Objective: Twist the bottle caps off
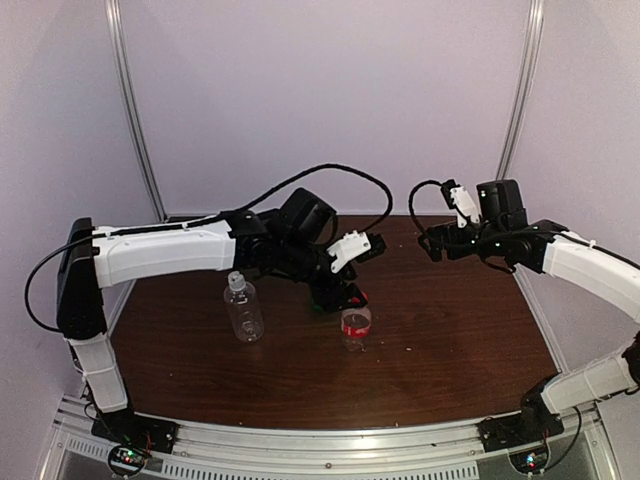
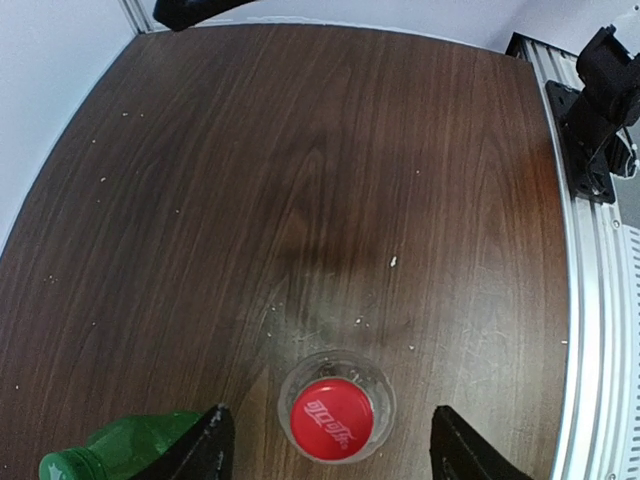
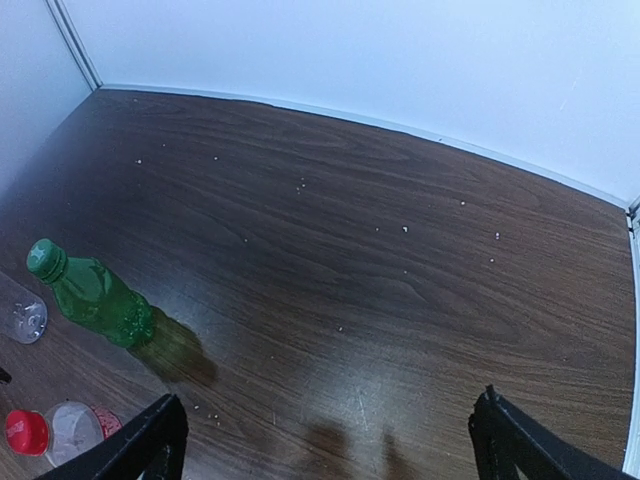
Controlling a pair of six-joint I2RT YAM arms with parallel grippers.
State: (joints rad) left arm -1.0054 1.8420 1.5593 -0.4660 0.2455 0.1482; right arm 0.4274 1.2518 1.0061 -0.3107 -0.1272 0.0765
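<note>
Left gripper point(image 2: 335, 450) wide around red cap point(image 2: 331, 418)

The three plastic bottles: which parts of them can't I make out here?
Top view: the green plastic bottle is mostly hidden behind the left arm.
Left wrist view: the small clear bottle with the red screw cap shows only from above, its label hidden; the green bottle is cut off by the bottom edge.
Right wrist view: the wide clear plastic bottle is cut off by the left edge.
</note>
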